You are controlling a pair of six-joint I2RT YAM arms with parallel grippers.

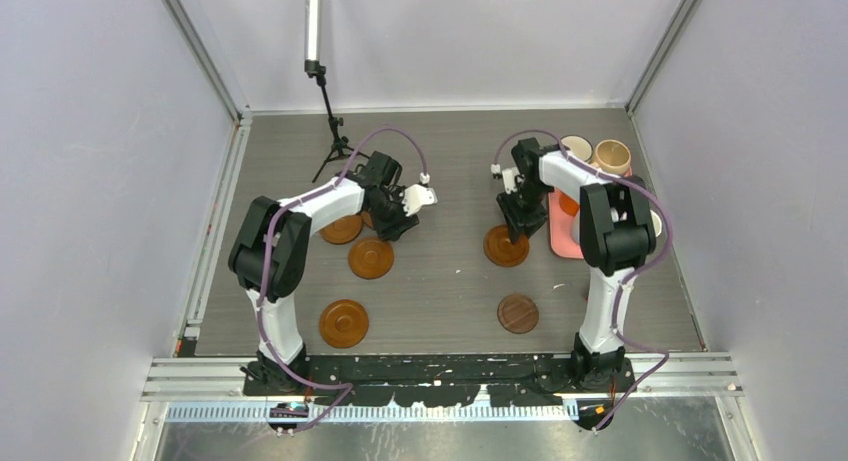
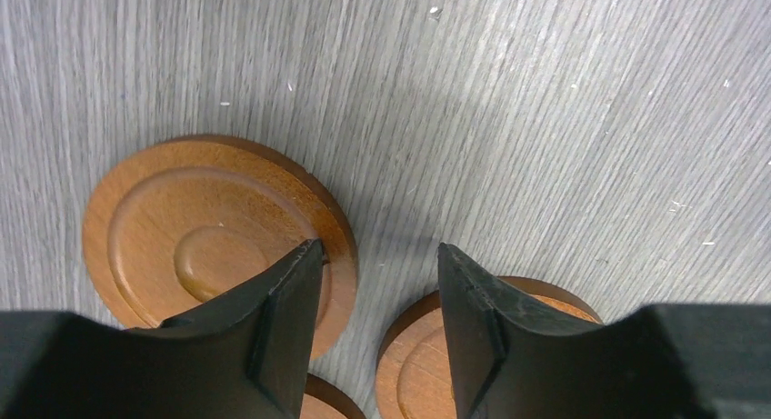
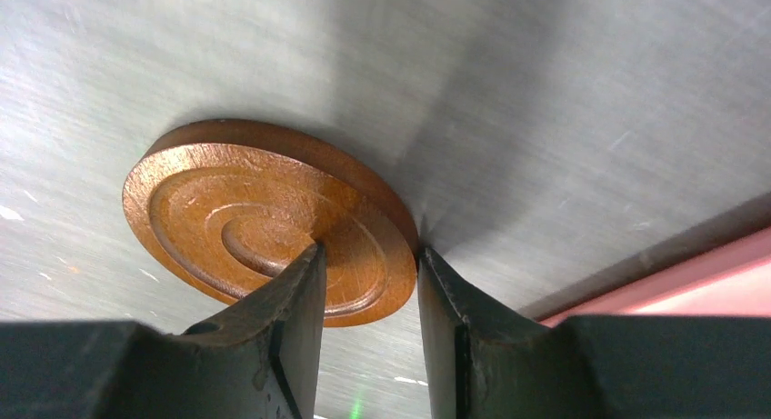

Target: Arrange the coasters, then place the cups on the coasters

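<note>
- The tray [image 1: 562, 239] lies on the right side of the table [image 1: 440, 161]. The orange cup [image 1: 568, 203] stands in it, partly behind the right arm [image 1: 610, 221].
- A white cup [image 1: 576, 147] and a beige cup [image 1: 612, 157] stand side by side at the far end of the tray. I cannot tell if they are inside it.
- The right gripper [image 3: 368, 251] has its fingers close together on the rim of the right coaster [image 3: 245, 219], with 1 finger on the top face and 1 at the outer edge. This coaster looks tilted, with the gripped side up. It is just beside the tray.
- The left gripper [image 2: 375, 251] is partly open and holds nothing. 1 finger is over the left coaster [image 2: 182, 228] and the other is over a second coaster [image 2: 414, 374]. Between the fingers there is the rim of the left coaster and bare table. A third coaster [image 2: 327, 405] shows at the bottom edge.
- Only the top view shows the cups, the near coaster [image 1: 343, 323] and the dark coaster [image 1: 518, 314]. These 2 coasters lie near the arm bases and well apart. It also shows a tripod [image 1: 330, 131] at the far side.
- The wrist views best show the fingertips and the ring grooves in the coasters. From above, the wrists partly cover the fingers.
</note>
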